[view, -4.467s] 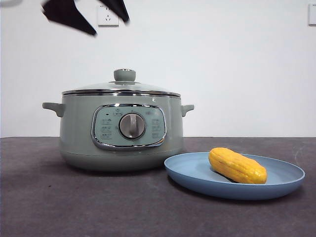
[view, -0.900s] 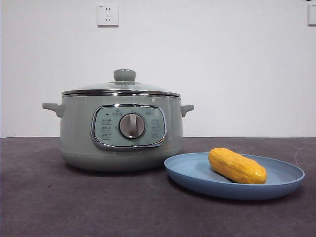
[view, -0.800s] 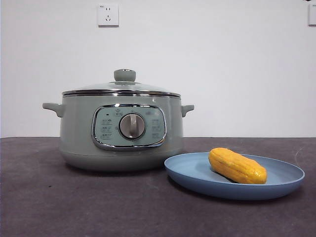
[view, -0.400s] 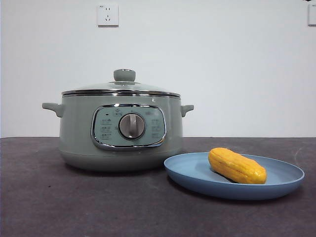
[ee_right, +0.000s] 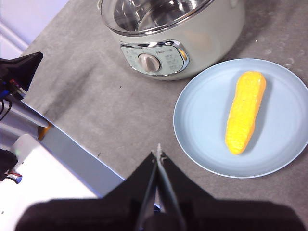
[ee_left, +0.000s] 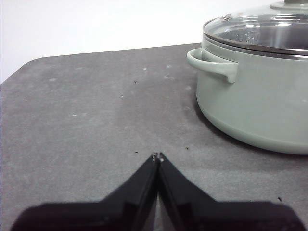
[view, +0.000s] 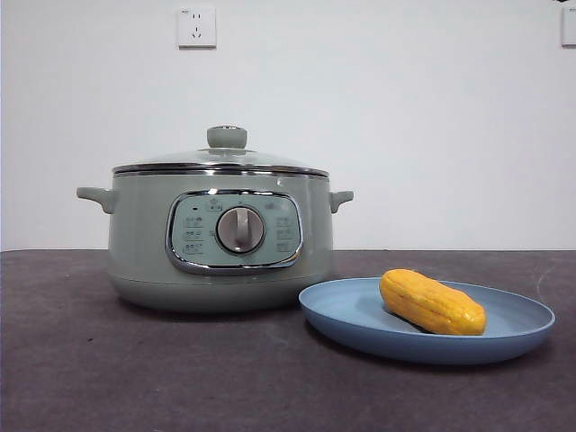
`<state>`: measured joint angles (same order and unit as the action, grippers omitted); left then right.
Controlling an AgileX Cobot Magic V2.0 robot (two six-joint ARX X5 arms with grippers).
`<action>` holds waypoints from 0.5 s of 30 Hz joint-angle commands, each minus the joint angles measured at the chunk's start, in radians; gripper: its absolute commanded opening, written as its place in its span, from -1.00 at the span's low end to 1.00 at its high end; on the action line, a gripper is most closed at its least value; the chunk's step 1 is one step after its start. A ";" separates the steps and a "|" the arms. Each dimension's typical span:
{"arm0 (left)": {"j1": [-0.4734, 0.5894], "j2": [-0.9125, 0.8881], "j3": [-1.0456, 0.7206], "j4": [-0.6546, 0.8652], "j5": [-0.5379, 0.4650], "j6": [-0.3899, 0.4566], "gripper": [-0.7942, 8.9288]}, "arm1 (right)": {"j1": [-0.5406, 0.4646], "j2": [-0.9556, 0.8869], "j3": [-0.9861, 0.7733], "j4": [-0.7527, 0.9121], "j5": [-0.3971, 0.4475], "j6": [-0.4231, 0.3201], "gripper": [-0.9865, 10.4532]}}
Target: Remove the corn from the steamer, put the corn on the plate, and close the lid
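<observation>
Grey tabletop [view: 135, 378], white wall. Corn [view: 432, 301] lies on plate [view: 360, 328], right of steamer [view: 220, 238]; lid [view: 220, 157] on. Left gripper [ee_left: 157, 156] and right gripper [ee_right: 158, 154] clenched, empty, clear; task looks done.

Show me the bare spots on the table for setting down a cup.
Bare table runs in front of the steamer and, in the left wrist view, beside its handle. It is crowded where the plate, holding the corn, nearly meets the steamer.

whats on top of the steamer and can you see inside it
The lid sits closed on the steamer. Through its glass only bare metal walls show; the bottom is hidden.
</observation>
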<state>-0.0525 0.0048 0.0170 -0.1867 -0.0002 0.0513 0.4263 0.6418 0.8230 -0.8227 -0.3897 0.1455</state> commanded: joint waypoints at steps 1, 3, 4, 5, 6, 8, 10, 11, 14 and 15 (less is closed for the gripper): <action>0.003 -0.002 -0.013 0.003 0.002 -0.006 -0.84 | 0.001 -0.001 -0.001 0.002 0.003 -0.005 -0.83; 0.003 -0.002 -0.013 0.004 0.001 -0.006 -0.84 | 0.001 -0.001 -0.001 0.002 0.003 -0.005 -0.83; 0.003 -0.002 -0.013 0.004 0.002 -0.006 -0.84 | 0.001 -0.001 -0.001 0.002 0.003 -0.005 -0.83; 0.003 -0.002 -0.013 0.004 0.002 -0.006 -0.84 | 0.001 -0.001 -0.001 0.002 0.003 -0.005 -0.83; 0.003 -0.002 -0.013 0.003 0.002 -0.006 -0.84 | 0.001 -0.001 -0.001 0.002 0.003 -0.005 -0.83; 0.003 -0.002 -0.013 0.003 0.002 -0.006 -0.84 | 0.001 -0.001 -0.001 0.002 0.003 -0.005 -0.83; 0.003 -0.002 -0.013 0.003 0.002 -0.006 -0.84 | 0.001 -0.001 -0.001 0.002 0.003 -0.005 -0.83; 0.003 -0.002 -0.013 0.004 0.002 -0.006 -0.84 | 0.001 -0.001 -0.001 0.002 0.003 -0.005 -0.83; 0.003 -0.002 -0.013 0.004 0.002 -0.006 -0.84 | 0.001 -0.001 -0.001 0.002 0.003 -0.005 -0.83; 0.003 -0.002 -0.013 0.004 0.002 -0.006 -0.84 | 0.001 -0.001 -0.001 0.010 0.009 -0.042 -0.83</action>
<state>-0.0525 0.0048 0.0170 -0.1867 -0.0002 0.0513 0.4263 0.6418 0.8230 -0.8215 -0.3862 0.1383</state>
